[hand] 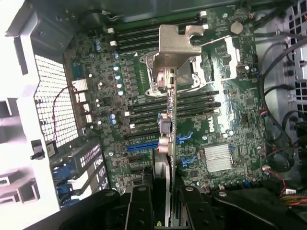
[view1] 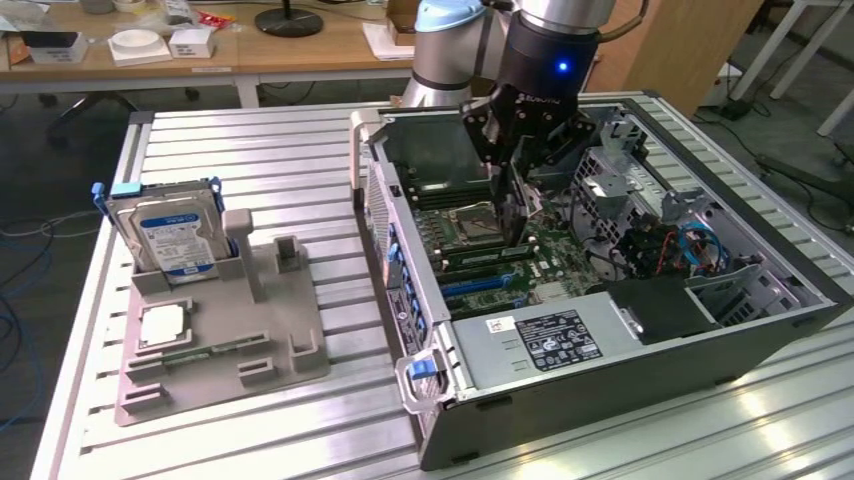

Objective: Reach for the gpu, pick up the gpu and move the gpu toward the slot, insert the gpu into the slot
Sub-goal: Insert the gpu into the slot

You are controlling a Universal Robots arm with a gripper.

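The ribbed worktop [view1: 267, 150] is dull brushed metal, the gpu [hand: 166, 129] carries a bright bare-metal bracket, the hand [hand: 166, 206] looks matt black.

The tool [view1: 515, 168] is holding the gpu [view1: 511, 220] edge-down inside the open computer case [view1: 601, 335], just above its motherboard [view1: 561, 255].

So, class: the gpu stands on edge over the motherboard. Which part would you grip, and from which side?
Grip the gpu by its upper long edge, pinching its two flat faces and coming straight down from above. It is thin and upright, with its metal bracket at one end, so the faces give broad contact. The hand holds it this way.
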